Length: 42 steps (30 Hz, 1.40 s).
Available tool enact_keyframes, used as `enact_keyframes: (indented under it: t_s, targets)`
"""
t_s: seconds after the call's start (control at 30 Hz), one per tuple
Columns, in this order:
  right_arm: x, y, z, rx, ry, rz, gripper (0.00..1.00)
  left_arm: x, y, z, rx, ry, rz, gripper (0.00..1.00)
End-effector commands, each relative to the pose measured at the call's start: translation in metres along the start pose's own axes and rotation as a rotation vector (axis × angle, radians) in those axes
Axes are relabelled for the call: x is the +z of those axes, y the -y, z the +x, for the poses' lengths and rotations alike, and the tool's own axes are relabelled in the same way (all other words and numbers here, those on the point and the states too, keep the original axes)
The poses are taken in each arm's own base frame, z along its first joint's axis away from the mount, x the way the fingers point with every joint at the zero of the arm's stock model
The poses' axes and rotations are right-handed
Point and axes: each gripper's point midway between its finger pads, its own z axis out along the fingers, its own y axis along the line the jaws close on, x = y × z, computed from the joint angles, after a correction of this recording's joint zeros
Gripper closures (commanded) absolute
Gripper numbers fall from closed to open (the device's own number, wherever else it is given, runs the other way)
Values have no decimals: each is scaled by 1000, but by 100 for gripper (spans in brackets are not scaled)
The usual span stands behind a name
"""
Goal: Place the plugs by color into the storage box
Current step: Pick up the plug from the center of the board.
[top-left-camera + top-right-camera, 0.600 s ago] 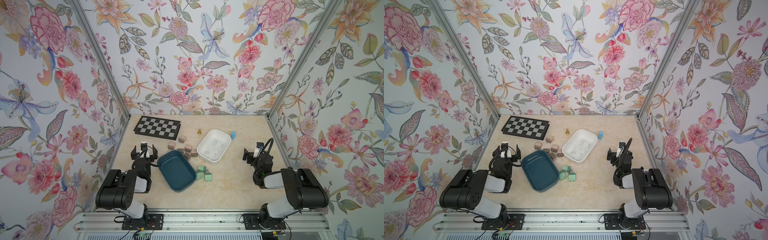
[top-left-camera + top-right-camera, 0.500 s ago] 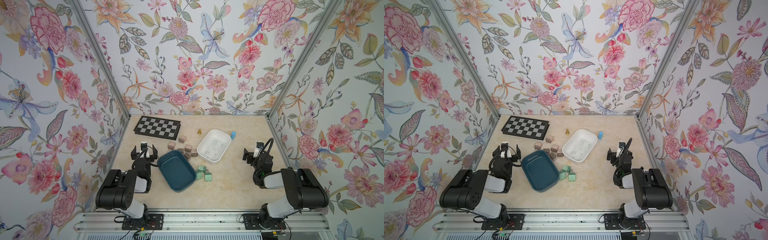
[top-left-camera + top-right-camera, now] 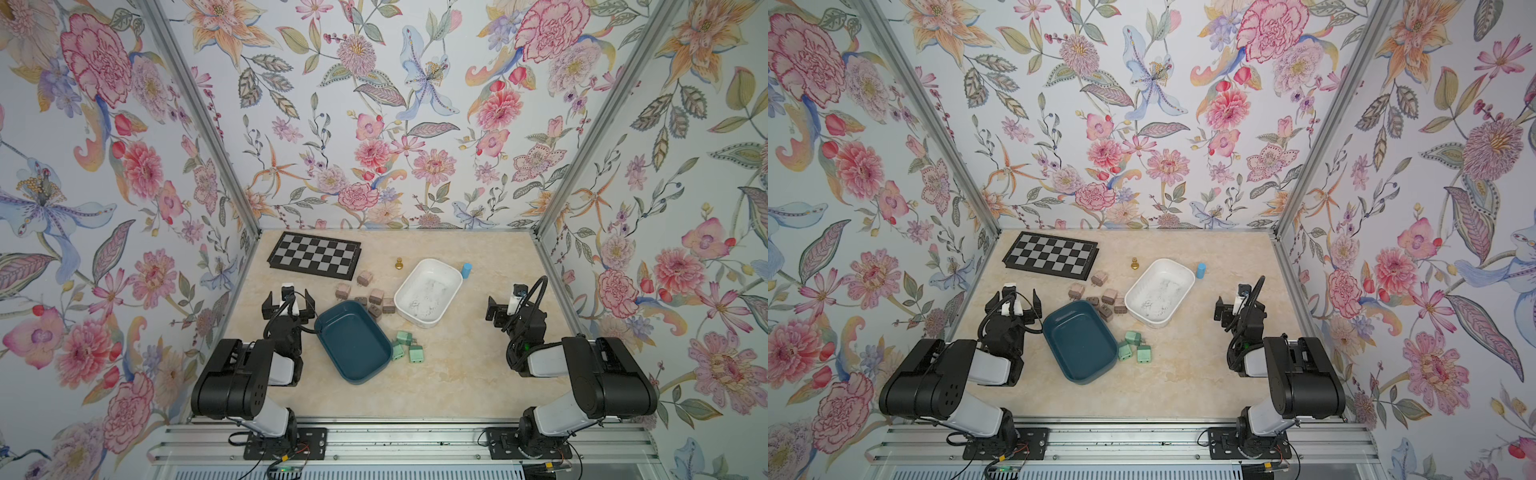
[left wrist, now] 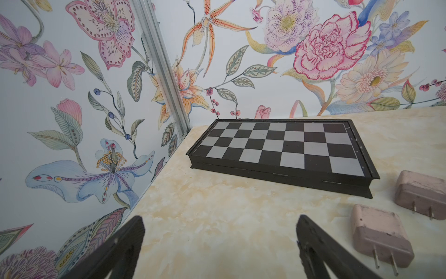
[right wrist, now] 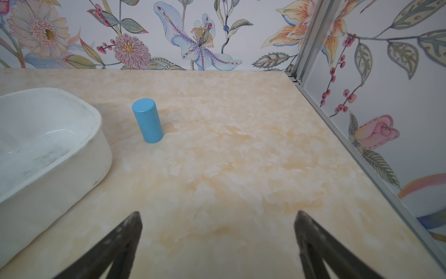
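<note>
We see both the left gripper point(image 3: 288, 300) and right gripper point(image 5: 218, 221) spread wide, holding nothing, over bare table point(image 3: 457, 374) near the side walls.

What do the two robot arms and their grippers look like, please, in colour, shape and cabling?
Both arms have bulky matte black joint housings linked by white segments, each on a black base plate bolted to an aluminium rail. The left gripper and right gripper have black tapered fingers and a small white wrist block. Black cables loop over each wrist.
</note>
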Motion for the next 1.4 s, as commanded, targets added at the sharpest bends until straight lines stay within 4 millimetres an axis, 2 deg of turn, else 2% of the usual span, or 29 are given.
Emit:
enact_keyframes:
  t_s: [0.0,0.13,0.23,0.27,0.43,0.53,0.7,0.8,0.87,0.93,1.07,1.13,1.2,1.23,1.37]
  targets:
    - [3,0,-15,2,45,-8,0,2,-1,-5,9,20,6,1]
    - [3,0,-16,0,48,-8,0,2,-2,-5,7,19,0,1]
    - [3,2,-23,-9,47,29,0,-4,-29,-6,-48,13,-152,1]
    - [4,1,-27,-23,31,43,0,-6,-32,-5,-59,7,-168,1]
    - [10,-5,-39,-33,-115,71,0,-12,-32,-13,-53,45,-181,1]
    - [5,-22,-42,-51,-156,39,0,-11,-32,-10,-48,33,-179,1]
    - [-7,-66,-48,-98,-215,-75,0,-1,-27,-12,-28,-6,-160,1]
    - [-15,-86,-56,-112,-249,-119,0,5,-31,-30,-22,-43,-169,0]
    - [-22,-103,-61,-93,-279,-168,0,12,-29,-45,-100,-112,-156,1]
    - [-30,-123,-62,-72,-305,-221,0,14,-27,-50,-202,-217,-162,1]
    - [-50,-169,-48,-80,-400,-337,0,10,4,-48,-341,-437,-74,1]
    - [-64,-196,-35,-105,-463,-405,0,0,29,-39,-411,-535,2,1]
    - [-75,-214,-23,-127,-517,-443,0,-14,53,-32,-456,-592,69,1]
    - [-88,-230,-14,-151,-545,-486,0,-22,66,-29,-468,-616,105,1]
    - [-112,-250,8,-177,-619,-541,0,-50,99,-8,-485,-729,174,1]
